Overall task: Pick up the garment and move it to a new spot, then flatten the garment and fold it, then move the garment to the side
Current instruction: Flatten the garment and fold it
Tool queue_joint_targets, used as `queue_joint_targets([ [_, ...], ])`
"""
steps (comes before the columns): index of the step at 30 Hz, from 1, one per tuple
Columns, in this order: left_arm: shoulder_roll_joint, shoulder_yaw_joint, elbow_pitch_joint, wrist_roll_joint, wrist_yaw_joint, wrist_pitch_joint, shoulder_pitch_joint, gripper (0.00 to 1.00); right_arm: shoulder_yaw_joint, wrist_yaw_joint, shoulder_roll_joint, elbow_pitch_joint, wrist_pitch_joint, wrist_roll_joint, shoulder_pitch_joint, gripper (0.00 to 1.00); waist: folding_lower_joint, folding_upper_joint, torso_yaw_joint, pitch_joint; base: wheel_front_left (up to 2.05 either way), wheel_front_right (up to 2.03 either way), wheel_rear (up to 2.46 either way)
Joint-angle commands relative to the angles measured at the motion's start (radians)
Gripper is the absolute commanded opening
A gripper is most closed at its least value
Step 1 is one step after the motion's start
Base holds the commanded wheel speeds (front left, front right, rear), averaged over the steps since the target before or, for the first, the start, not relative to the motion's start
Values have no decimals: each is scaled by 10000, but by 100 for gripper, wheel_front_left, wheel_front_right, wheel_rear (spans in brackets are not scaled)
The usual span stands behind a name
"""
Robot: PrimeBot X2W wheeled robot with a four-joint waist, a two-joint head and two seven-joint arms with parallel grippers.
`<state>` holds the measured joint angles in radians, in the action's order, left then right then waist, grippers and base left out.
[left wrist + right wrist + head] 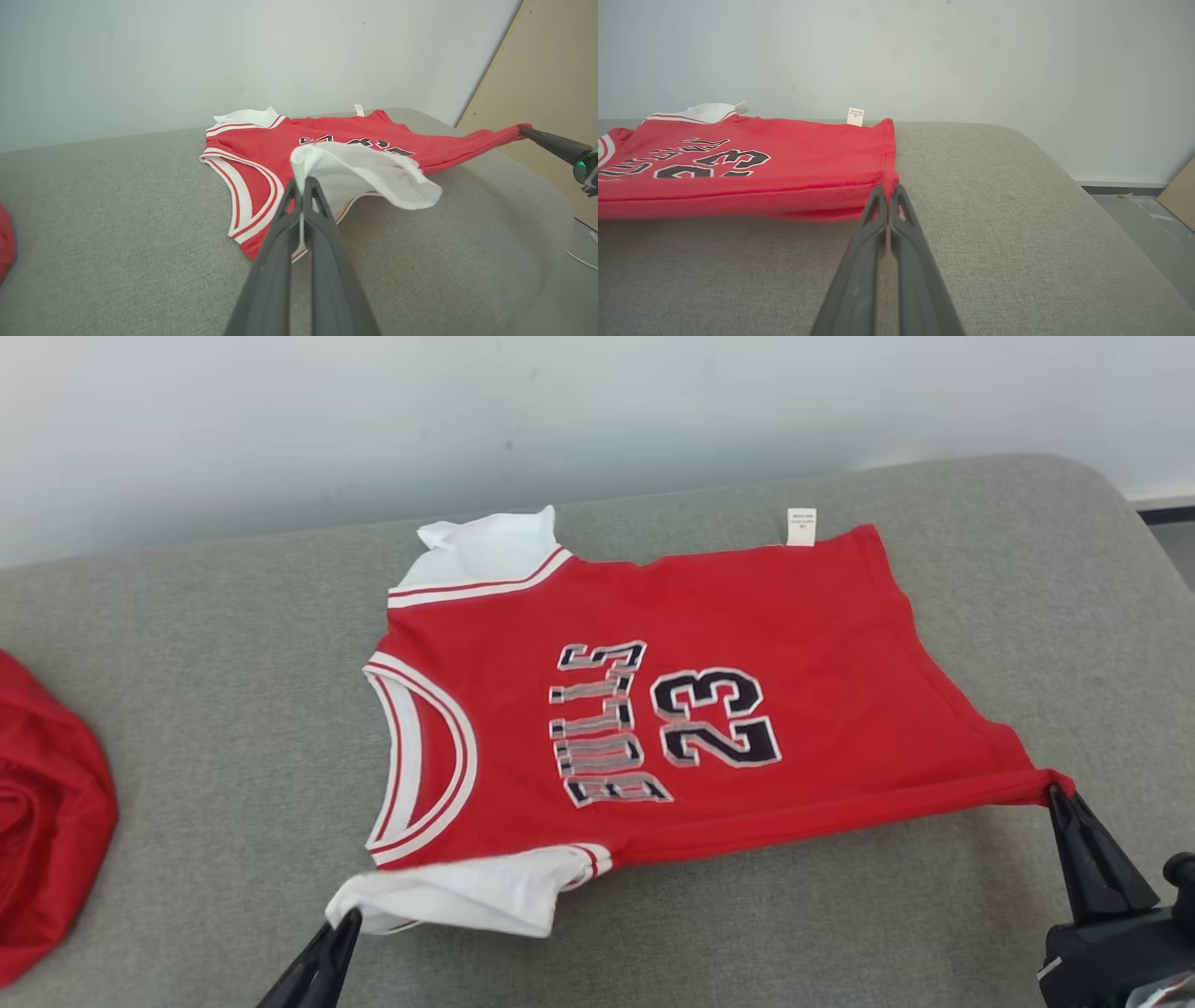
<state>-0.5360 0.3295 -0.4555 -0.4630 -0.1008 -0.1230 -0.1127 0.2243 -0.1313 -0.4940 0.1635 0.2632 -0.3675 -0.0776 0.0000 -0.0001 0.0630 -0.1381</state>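
Observation:
The garment (709,616) is a red basketball jersey with white sleeves, "BULLS 23" on its front, spread on the grey cushion with its neck to the left. My left gripper (347,919) is shut on the near white sleeve (355,175), lifting it off the cushion. My right gripper (1058,791) is shut on the near hem corner (891,179), pulling the near edge taut. In the left wrist view the left gripper (302,182) pinches the sleeve's edge, and the right gripper (525,130) shows at the far right.
A second red cloth (47,812) lies bunched at the cushion's left edge. The grey cushion (233,709) ends at a pale wall behind. Its right end (1064,154) rounds off to the floor, where a wooden board (551,93) leans.

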Motion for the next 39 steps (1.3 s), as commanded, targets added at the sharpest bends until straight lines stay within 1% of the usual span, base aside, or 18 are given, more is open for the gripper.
queue_joint_targets([
  [1, 54, 18, 111, 8, 33, -20, 248, 0, 40, 10, -44, 26, 1, 60, -75, 0, 0, 1, 118, -97, 0, 0, 0],
  [7, 379, 305, 856, 195, 246, -72, 1311, 0, 661, 10, -139, 815, 1, 160, -837, 0, 0, 1, 230, -439, 0, 0, 0],
  [13, 585, 524, 1712, 588, 479, -163, 2678, 0, 973, 10, 33, 1771, 1, 209, -2037, 0, 0, 1, 285, -971, 0, 0, 0],
  [19, 521, 643, 2549, 1150, 721, -393, 3890, 0, 1005, 10, 217, 2440, -1, 296, -3066, 0, 0, 1, 284, -1437, 0, 0, 0],
  [21, 514, 654, 2915, 1358, 766, -575, 4430, 0, 926, 10, 328, 2679, -1, 383, -3496, 0, 0, 1, 259, -1660, 0, 0, 0],
  [22, 478, 653, 3242, 1614, 806, -702, 4968, 0, 904, 10, 420, 2870, 1, 471, -3842, 0, 0, 1, 231, -1874, 0, 0, 0],
  [26, 448, 617, 3665, 1979, 723, -902, 5611, 0, 855, 10, 481, 3084, -1, 522, -4248, 0, 0, 1, 182, -2139, 0, 0, 0],
  [31, 441, 826, 4229, 2482, 862, -1095, 6355, 0, 916, 10, 544, 3343, -1, 546, -4615, 0, 0, 1, 114, -2435, 0, 0, 0],
  [38, 590, 1123, 5357, 2812, 978, -1217, 7064, 0, 1077, 10, 673, 3654, 1, 559, -5038, 0, 0, 1, 155, -2719, 0, 0, 0],
  [39, 590, 1123, 5357, 2812, 978, -1217, 7064, 0, 1077, 10, 673, 3654, 1, 559, -5038, 0, 0, 1, 155, -2719, 0, 0, 0],
])
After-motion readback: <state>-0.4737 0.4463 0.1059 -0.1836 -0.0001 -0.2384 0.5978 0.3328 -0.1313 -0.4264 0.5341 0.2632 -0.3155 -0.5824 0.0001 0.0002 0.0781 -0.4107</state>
